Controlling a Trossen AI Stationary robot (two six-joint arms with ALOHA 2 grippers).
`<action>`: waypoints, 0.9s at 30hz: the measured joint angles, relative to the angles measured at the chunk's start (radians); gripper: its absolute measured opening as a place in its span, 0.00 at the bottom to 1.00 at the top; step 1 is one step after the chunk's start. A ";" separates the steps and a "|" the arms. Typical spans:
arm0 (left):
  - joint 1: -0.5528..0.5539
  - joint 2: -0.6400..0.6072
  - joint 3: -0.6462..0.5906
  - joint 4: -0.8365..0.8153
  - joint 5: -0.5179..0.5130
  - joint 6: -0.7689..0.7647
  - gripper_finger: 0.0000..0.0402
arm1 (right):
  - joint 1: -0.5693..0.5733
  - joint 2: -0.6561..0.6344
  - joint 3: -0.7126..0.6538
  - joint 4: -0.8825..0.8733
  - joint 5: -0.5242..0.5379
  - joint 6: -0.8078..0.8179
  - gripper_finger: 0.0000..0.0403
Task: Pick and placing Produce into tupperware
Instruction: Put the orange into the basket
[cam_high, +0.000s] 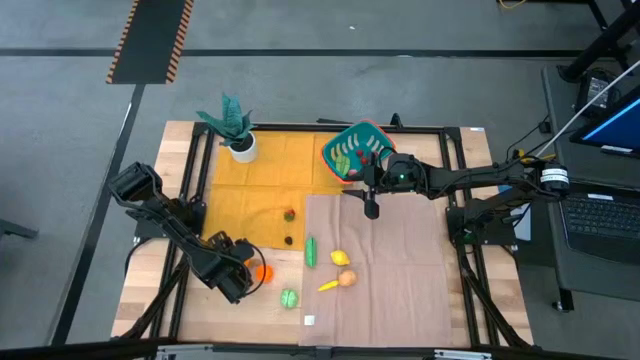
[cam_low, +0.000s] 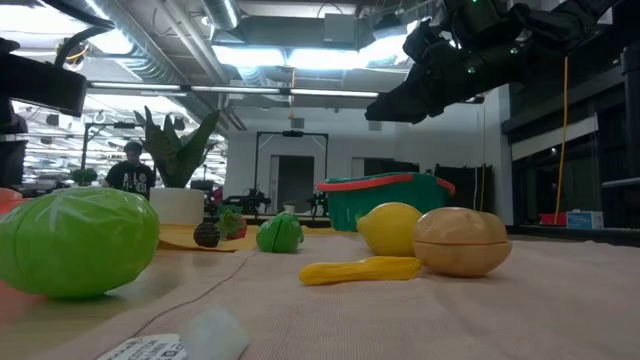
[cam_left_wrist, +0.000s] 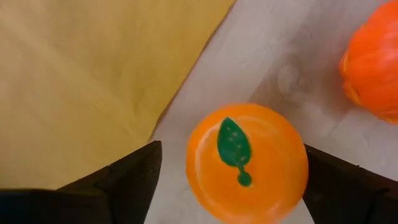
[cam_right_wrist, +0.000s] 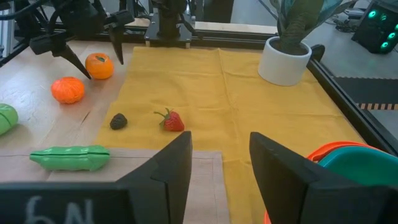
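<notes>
Now my left gripper (cam_left_wrist: 230, 186) stands wide around one orange (cam_left_wrist: 247, 163); a second orange fruit (cam_left_wrist: 372, 62) sits beside. Two cloths, yellow (cam_high: 262, 190) and tan (cam_high: 385, 260), cover the wooden table (cam_high: 150, 290). Near the table's middle, my right gripper (cam_right_wrist: 219, 168) hangs part-open, empty, near the tupperware (cam_high: 352, 150).

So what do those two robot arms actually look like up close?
Both arms are dark, nearly black, built of jointed segments. The right arm has a green light glowing near its wrist, a pale band farther back, and cables trailing off the table. Each ends in a gripper with two flat, tapering black fingers: the left gripper and the right gripper.
</notes>
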 joint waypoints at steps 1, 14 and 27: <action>0.000 0.000 0.000 0.000 0.007 0.000 0.81 | 0.000 0.000 0.000 0.000 0.000 0.000 0.40; 0.000 0.000 0.000 0.006 0.027 -0.004 0.59 | 0.000 0.000 0.000 0.000 0.000 0.001 0.40; 0.000 0.000 0.000 0.020 -0.011 -0.005 0.73 | 0.000 0.000 0.000 0.000 0.000 0.001 0.40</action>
